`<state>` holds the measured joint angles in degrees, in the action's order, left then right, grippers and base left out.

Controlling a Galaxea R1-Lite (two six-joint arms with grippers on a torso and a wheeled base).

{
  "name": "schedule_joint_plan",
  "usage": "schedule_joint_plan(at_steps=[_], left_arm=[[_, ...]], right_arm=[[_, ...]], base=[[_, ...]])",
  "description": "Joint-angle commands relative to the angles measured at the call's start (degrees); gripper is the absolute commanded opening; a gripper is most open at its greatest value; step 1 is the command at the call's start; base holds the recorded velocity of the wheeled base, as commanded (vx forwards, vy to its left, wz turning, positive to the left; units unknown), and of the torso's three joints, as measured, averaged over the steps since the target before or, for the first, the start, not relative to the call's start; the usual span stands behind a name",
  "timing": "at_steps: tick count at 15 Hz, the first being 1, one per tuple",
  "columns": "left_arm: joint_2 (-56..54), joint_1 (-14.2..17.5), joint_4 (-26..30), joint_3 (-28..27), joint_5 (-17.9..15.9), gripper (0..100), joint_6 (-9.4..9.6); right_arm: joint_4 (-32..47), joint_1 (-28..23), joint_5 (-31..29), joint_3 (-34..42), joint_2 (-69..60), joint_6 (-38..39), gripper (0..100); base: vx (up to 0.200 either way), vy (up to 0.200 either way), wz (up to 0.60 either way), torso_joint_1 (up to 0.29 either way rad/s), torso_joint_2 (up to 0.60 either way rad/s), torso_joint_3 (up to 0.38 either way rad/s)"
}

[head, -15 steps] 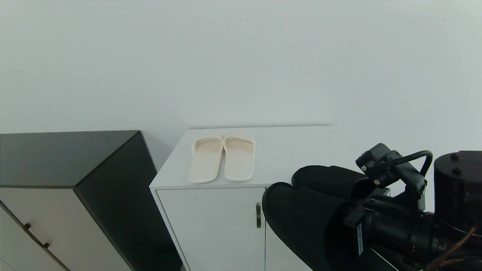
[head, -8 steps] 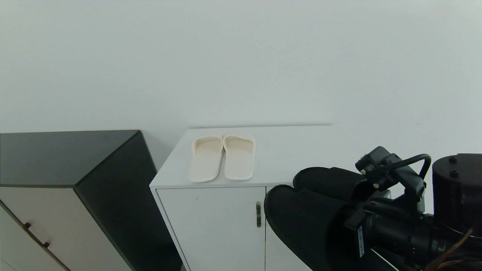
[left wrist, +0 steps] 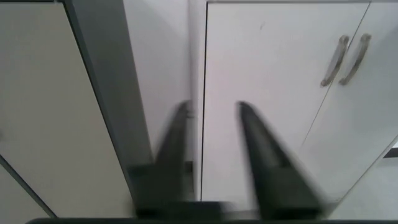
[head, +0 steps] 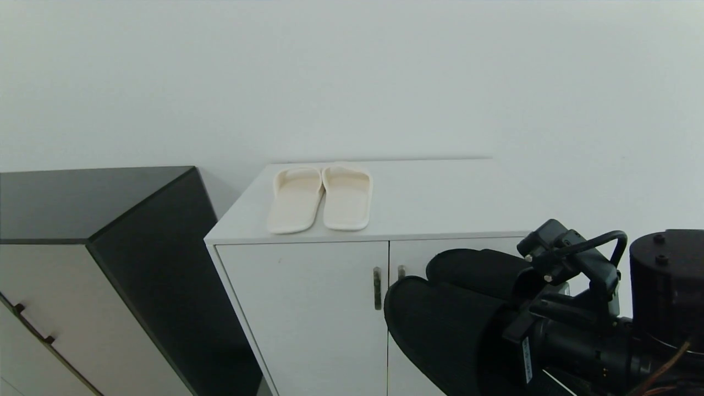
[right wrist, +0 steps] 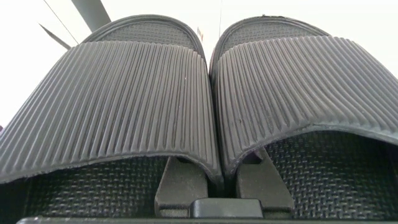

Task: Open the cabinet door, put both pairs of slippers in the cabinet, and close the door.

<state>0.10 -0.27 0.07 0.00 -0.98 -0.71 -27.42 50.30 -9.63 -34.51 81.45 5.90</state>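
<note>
A pair of cream slippers [head: 319,199] lies side by side on the left part of the white cabinet's top [head: 440,192]. Both cabinet doors [head: 308,319] are closed, with two metal handles [head: 377,288] at the centre seam. A pair of black ribbed slippers [head: 456,308] hangs in front of the right door, held together by my right gripper [right wrist: 219,183], whose fingers run in under the straps. My left gripper [left wrist: 212,109] is open and holds nothing. It is low before the left door's outer edge [left wrist: 261,112], left of the handles [left wrist: 334,61].
A black-topped dresser [head: 110,220] with pale drawer fronts stands just left of the white cabinet, leaving a narrow gap [left wrist: 165,68] between them. A plain white wall rises behind both.
The head camera has shifted, so the cabinet and dresser sit higher in the picture and the second handle now shows. The black slippers hang lower against the cabinet front.
</note>
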Motion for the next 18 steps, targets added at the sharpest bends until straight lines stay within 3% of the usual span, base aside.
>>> schedule_joint_plan(at_steps=[1,10,18], left_arm=[[-0.01,0.00,-0.07,0.00,-0.08,100,0.09],[-0.01,0.00,-0.07,0.00,-0.08,100,0.44],[-0.01,0.00,-0.07,0.00,-0.17,100,0.44]], right_arm=[[-0.01,0.06,-0.21,0.23,0.03,-0.10,0],[-0.01,0.24,-0.13,1.03,-0.59,-0.80,0],[-2.73,-0.11,-0.56,3.40,-0.50,-1.24,0]], base=[[0.000,0.000,0.00,-0.193,0.52,0.315],[0.000,0.000,0.00,-0.167,0.49,0.322],[0.000,0.000,0.00,-0.085,0.45,0.366]])
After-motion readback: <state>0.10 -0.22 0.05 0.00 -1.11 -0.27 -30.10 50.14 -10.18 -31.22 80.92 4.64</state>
